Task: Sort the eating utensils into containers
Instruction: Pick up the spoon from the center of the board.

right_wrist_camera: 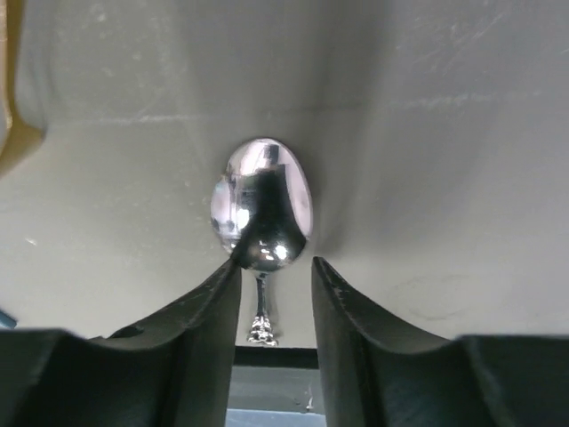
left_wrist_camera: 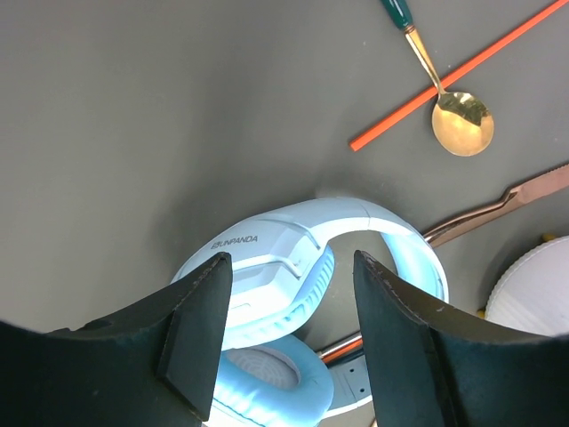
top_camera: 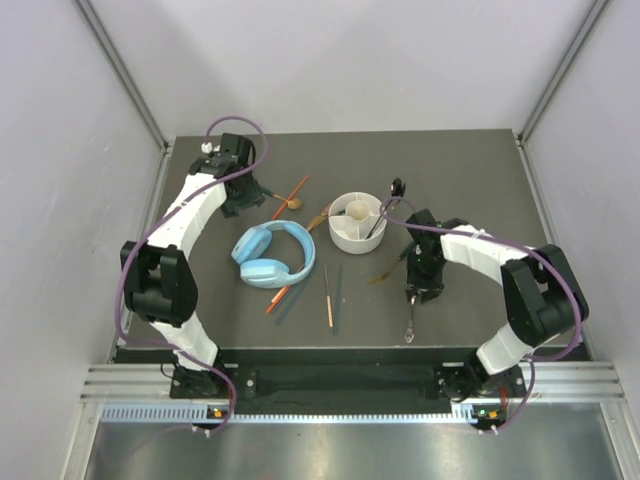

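Note:
The silver spoon lies on the dark table near its front edge, also seen from above as the silver spoon. My right gripper is down over it, fingers either side of its thin handle; the left finger touches the neck and a gap shows at the right one, and the gripper is closing. The right gripper is in front of the white divided container, which holds a black spoon. My left gripper hangs open and empty above the headphones. A gold spoon crosses an orange chopstick.
The light blue headphones lie left of the container. An orange chopstick and a teal one lie in the middle front, another orange one pokes out from under the headphones. A bronze fork lies near the right arm.

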